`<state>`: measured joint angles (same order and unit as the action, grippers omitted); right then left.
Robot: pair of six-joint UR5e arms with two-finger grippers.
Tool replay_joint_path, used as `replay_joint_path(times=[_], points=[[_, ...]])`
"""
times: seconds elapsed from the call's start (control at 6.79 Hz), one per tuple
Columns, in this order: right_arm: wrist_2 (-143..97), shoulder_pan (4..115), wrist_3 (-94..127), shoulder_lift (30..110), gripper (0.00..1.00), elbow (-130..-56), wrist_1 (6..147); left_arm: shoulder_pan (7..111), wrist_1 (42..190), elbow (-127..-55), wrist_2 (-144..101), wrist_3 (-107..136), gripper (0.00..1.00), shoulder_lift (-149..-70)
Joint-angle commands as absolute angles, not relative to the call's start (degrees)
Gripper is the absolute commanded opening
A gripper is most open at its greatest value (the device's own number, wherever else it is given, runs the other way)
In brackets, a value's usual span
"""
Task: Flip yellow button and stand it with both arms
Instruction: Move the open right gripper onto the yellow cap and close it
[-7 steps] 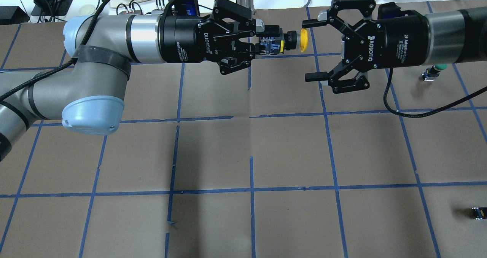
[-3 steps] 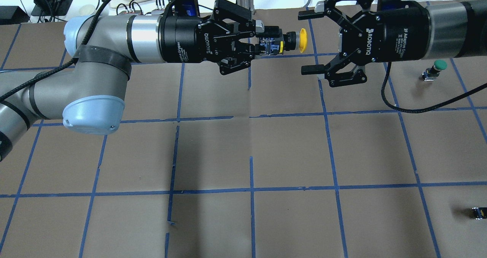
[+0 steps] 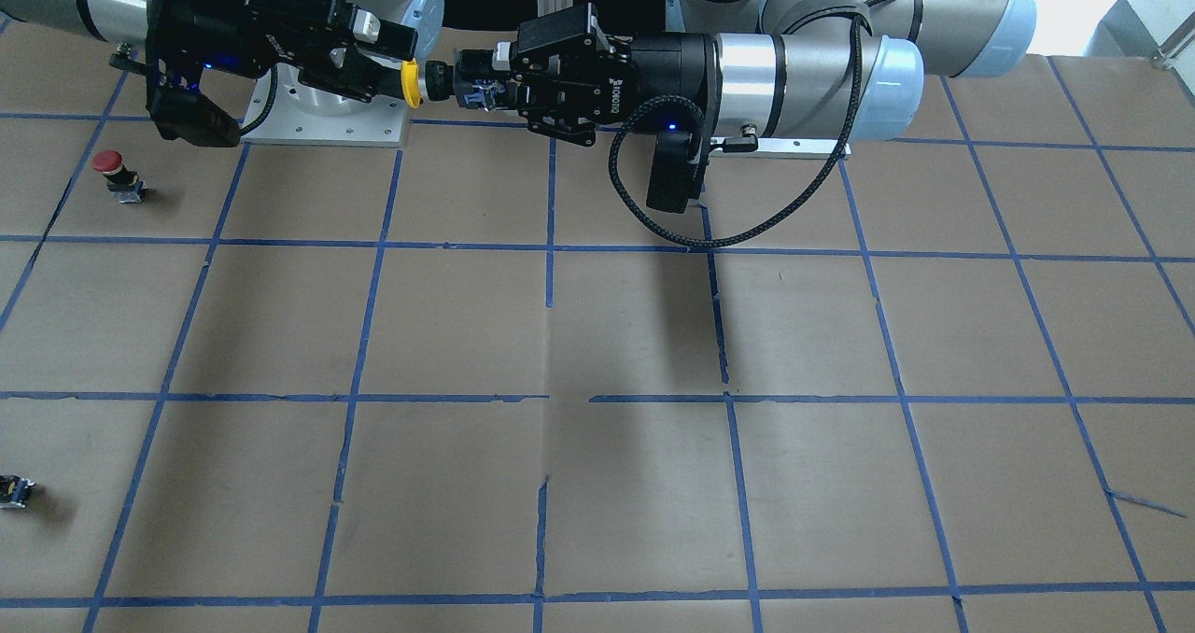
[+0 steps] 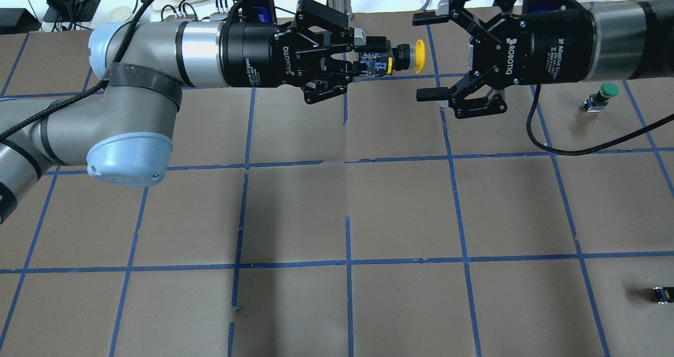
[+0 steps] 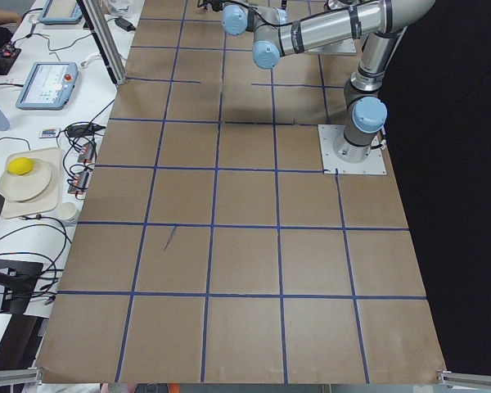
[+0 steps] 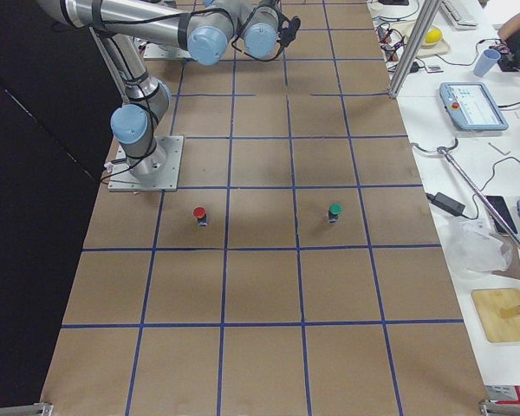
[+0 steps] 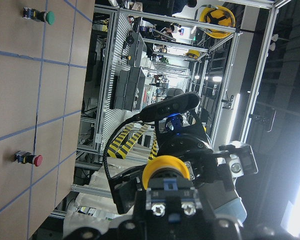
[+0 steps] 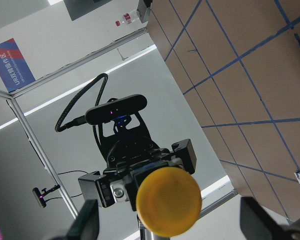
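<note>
Alignment is set: the yellow button (image 4: 406, 55), clamped by its block in the left end effector (image 4: 368, 56) above the surface (image 4: 400, 204), lies horizontal, cap aimed into the wide-spread right end effector (image 4: 425, 55).

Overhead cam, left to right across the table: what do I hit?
left gripper, shut on the yellow button → yellow button, cap pointing right → right gripper, fingers open → green button → dark block by the right edge
</note>
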<state>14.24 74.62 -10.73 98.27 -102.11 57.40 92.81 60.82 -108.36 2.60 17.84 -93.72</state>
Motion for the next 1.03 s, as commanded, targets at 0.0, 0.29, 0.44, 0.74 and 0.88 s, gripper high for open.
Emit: replay_joint_path(times=[0.0,0.29,0.44,0.74,0.88], points=[[14.24,74.53,-11.07,98.17,0.96,-102.13,57.57,92.73,60.82,-108.37,2.2,17.84,0.02,-93.87],[14.41,74.53,-11.07,98.26,0.96,-102.48,57.66,92.81,60.82,-108.46,1.93,17.23,0.02,-93.78],[14.24,74.62,-10.99,98.44,0.95,-102.57,57.66,92.73,60.82,-108.63,1.24,16.97,0.02,-93.78],[14.33,74.27,-10.81,98.26,0.95,-101.96,57.48,92.81,60.73,-108.72,0.97,16.96,0.02,-94.04],[13.63,74.53,-11.16,98.44,0.94,-102.3,57.65,92.81,60.73,-108.63,0.97,16.96,0.02,-94.04]])
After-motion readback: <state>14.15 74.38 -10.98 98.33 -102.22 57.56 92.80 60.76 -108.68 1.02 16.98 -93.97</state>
